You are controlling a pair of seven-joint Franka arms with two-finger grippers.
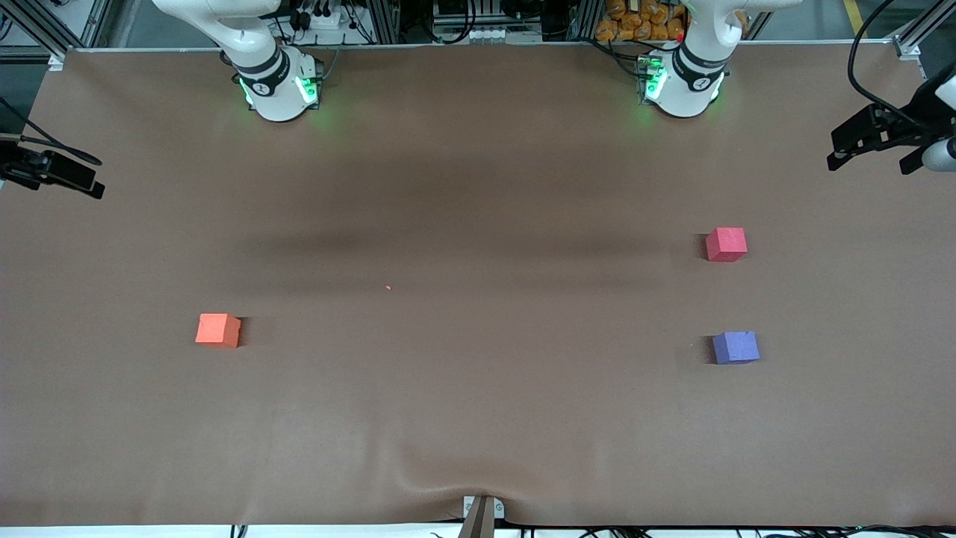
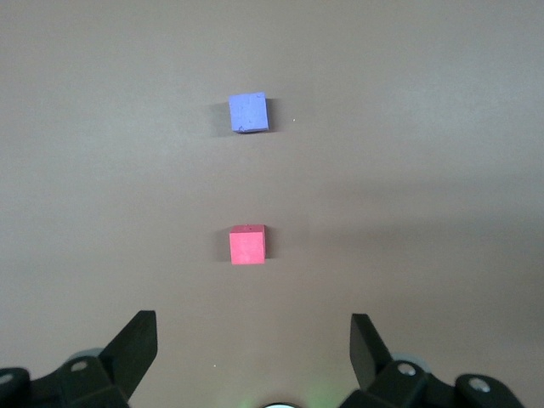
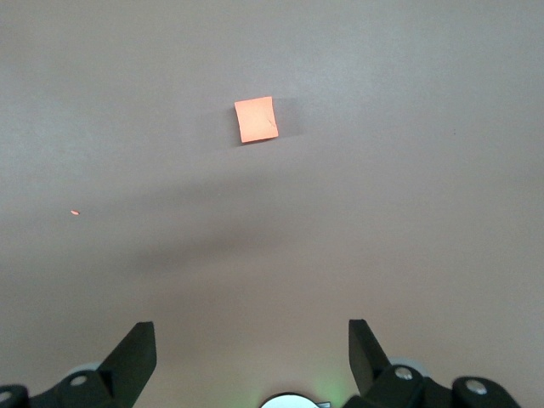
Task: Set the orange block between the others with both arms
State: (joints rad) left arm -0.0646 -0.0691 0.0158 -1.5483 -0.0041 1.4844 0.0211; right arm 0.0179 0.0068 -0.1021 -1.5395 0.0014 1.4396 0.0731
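Cubes lie loose on table (image 1: 478, 418): orange block (image 1: 218, 330); pinkish-red cube (image 1: 726, 244); purple-blue cube (image 1: 736, 347).

1. A brown tabletop cover (image 1: 478, 187) spans nearly the whole front view; its surface is matte and plain.
2. The cover wrinkles at its edge nearest the front camera, around a small metal bracket (image 1: 482, 509).
3. Soft, broad shadow bands (image 1: 448, 246) cross the middle of the cover.
4. A tiny orange speck (image 1: 388, 288) lies on the cover near its middle.
5. Aluminium frame rails (image 1: 45, 30) and cables (image 1: 463, 19) line the edge farthest from the front camera.
6. A heap of orange-brown objects (image 1: 642, 22) sits there too; what they are cannot be told.
7. Black grippers hang over both ends of the table.
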